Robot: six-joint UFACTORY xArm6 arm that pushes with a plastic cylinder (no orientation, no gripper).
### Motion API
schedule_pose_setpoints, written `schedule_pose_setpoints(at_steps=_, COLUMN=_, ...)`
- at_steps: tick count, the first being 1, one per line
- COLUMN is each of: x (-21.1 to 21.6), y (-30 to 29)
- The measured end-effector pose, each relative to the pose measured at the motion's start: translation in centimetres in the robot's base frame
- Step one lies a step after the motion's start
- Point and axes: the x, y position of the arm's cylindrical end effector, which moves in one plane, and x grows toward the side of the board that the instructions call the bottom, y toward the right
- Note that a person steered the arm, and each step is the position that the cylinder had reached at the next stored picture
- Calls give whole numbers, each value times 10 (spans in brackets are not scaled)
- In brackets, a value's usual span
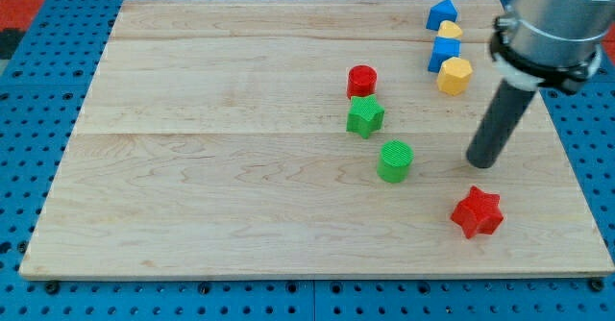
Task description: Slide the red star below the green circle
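Observation:
The red star [477, 212] lies near the board's lower right. The green circle [395, 160] stands to its upper left, a short gap away. My tip [480, 162] is down on the board just above the red star and to the right of the green circle, touching neither. The dark rod rises from it toward the view's upper right.
A green star [364, 115] and a red circle [361, 81] sit above the green circle. At the upper right, a blue block [442, 13], a yellow block [449, 31], a blue block [445, 54] and a yellow hexagon [455, 75] form a column. The wooden board [192, 167] ends near the red star's right.

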Motion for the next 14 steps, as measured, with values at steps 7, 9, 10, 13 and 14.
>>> schedule_pose_setpoints(at_steps=7, x=93, y=32)
schedule_pose_setpoints(at_steps=9, x=50, y=-42)
schedule_pose_setpoints(at_steps=10, x=51, y=-45)
schedule_pose_setpoints(at_steps=13, x=41, y=-18)
schedule_pose_setpoints(at_steps=14, x=41, y=-58)
